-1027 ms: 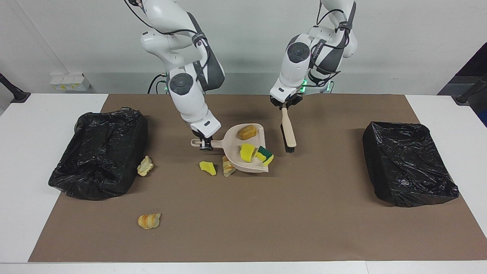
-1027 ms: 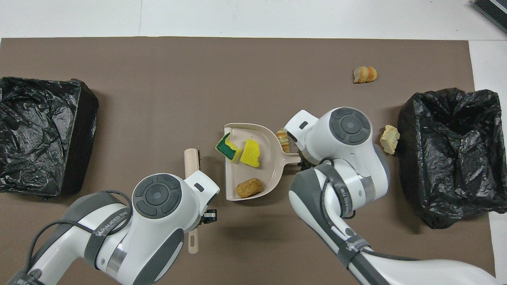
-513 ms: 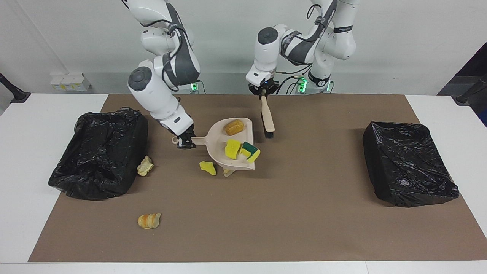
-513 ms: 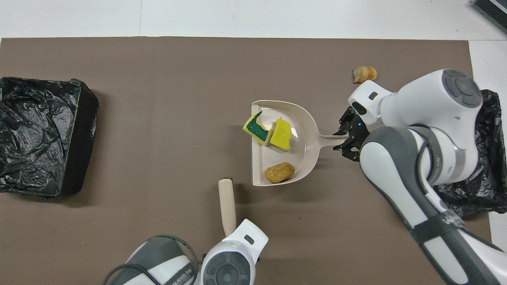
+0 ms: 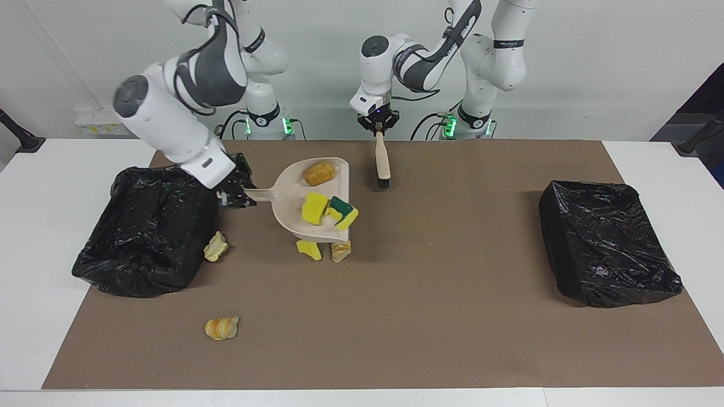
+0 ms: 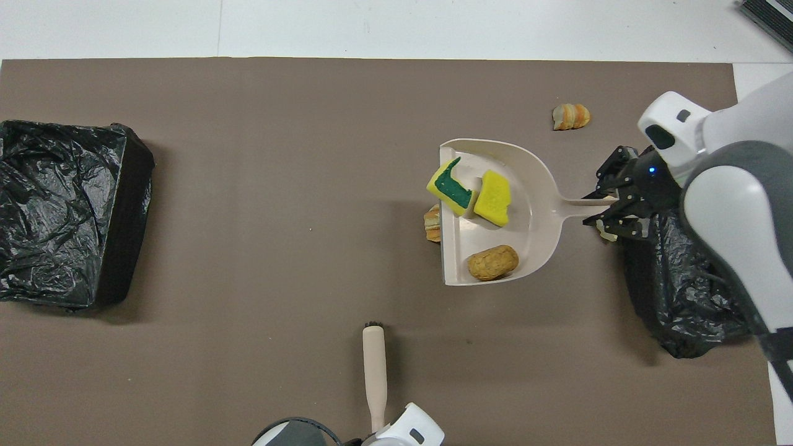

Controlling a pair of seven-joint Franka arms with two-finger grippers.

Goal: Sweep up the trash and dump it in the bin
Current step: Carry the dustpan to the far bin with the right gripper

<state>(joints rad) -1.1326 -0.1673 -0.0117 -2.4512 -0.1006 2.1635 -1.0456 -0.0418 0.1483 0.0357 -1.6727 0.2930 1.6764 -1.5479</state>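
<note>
The dump step is in hand. The right hand, at middle left of the facing view, is clamped on the handle of the beige dustpan and carries it raised above the brown mat, just beside the black-lined bin at the frame's left. In the pan lie three bits of trash — a tan bread lump, a yellow sponge chunk and a green-backed sponge right at the pan's open lip.

The left hand, at upper centre, is closed on the handle of the brush, which hangs bristles-down over the mat and waits.

Four bits lie on the surface: a yellow chunk and a bread slice under the pan, a pale lump against the bin, and sliced bread at lower left.

Next, I judge, the pan must travel over the bin's opening and tip mouth-down — kept level until then, since the lip sponge could slide off early. A second sweep would follow.
</note>
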